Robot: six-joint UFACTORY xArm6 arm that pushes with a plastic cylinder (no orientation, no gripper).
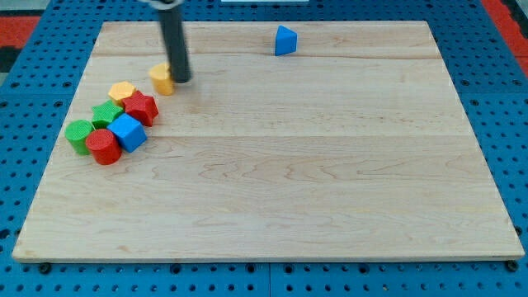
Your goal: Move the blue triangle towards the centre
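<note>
While the dark rod comes down from the view's top edge, its lower end, the tip, rests on the wooden surface in the upper left part of the board, touching or just beside a small yellow block that sits on the tip's left. This arm carries no claw, so nothing spreads, presses together or pinches; only the rod's blunt end meets the wood. Well to the right of the tip and slightly higher in the view stands the blue triangle, alone near the surface's top edge and well apart from every other block. Below and to the left of the tip lies a tight cluster. Nearest is a second yellow block, flat and many-sided, with a red star-like block just beside it on the lower right. A green block sits to the left of that red one, and a blue cube lies under them. Farther down-left, a red block touches the cube, and another green block marks the cluster's far left. Around the board shows a blue perforated base.
</note>
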